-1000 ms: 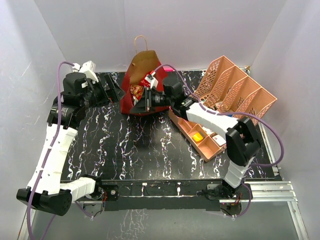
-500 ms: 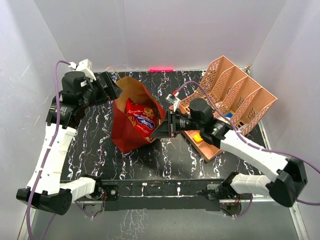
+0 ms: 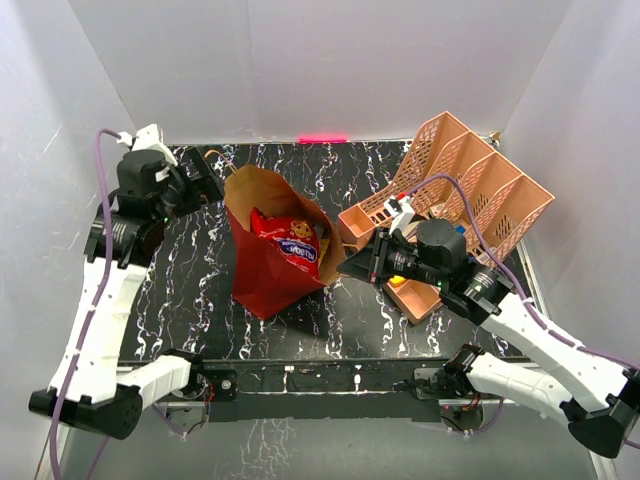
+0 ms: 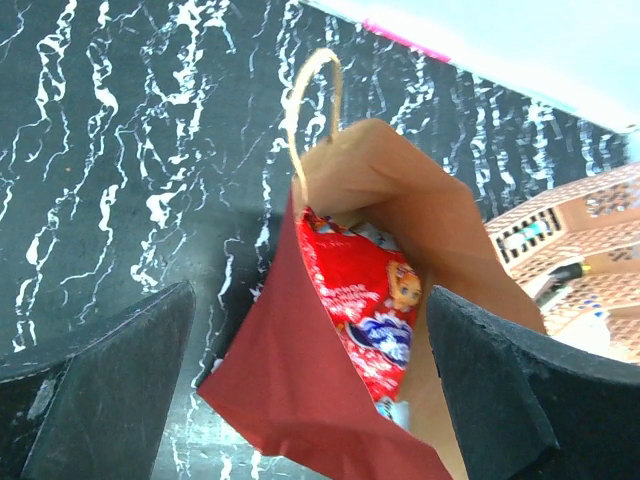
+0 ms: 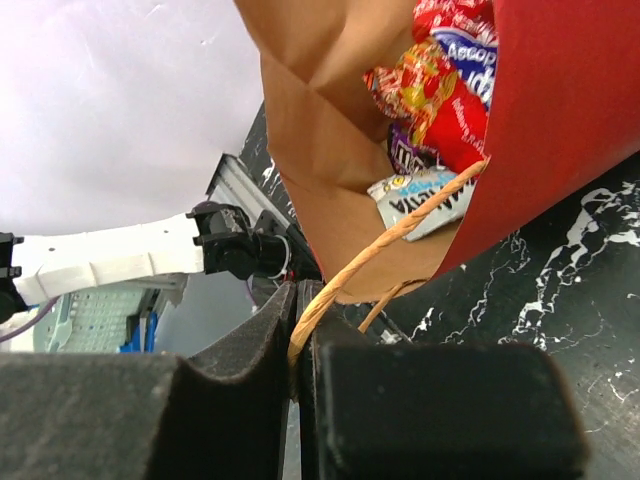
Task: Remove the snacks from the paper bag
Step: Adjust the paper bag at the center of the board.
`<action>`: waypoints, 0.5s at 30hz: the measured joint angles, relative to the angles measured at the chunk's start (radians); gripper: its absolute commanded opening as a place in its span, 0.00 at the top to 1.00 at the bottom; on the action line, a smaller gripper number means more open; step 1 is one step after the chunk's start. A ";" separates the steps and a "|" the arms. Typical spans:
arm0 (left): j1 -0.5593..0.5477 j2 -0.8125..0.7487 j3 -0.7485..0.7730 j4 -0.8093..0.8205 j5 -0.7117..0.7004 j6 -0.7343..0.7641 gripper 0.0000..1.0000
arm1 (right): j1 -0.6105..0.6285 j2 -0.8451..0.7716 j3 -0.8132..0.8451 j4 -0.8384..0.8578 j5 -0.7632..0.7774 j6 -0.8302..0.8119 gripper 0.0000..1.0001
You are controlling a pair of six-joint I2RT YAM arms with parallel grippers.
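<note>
The paper bag (image 3: 262, 282), red outside and brown inside, stands tilted in the middle of the table, its mouth facing up and to the right. A red-orange chip bag (image 3: 291, 240) with a blue logo shows inside it. My right gripper (image 3: 350, 263) is at the bag's right rim, shut on a thin looped handle (image 5: 400, 235). Through the bag's mouth (image 5: 330, 120) the right wrist view shows the chip bag (image 5: 455, 95), a purple packet (image 5: 405, 155) and a white-blue packet (image 5: 420, 200). My left gripper (image 3: 205, 180) hangs open behind and left of the bag (image 4: 290, 400). The other handle (image 4: 310, 100) stands free.
A peach lattice organizer (image 3: 470, 185) lies at the right rear, just behind my right arm. Its low tray (image 3: 420, 295) holds a small yellow block (image 3: 396, 281). White walls enclose the table on three sides, and the arm bases line the near edge.
My right gripper has dragged the bag by its handle from the back of the table forward and right, opening its mouth. The left gripper has drifted slightly left and stayed open.
</note>
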 measured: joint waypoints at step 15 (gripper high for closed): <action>0.009 0.297 0.093 0.031 0.065 0.034 0.30 | 0.000 -0.035 0.011 -0.068 0.075 -0.011 0.92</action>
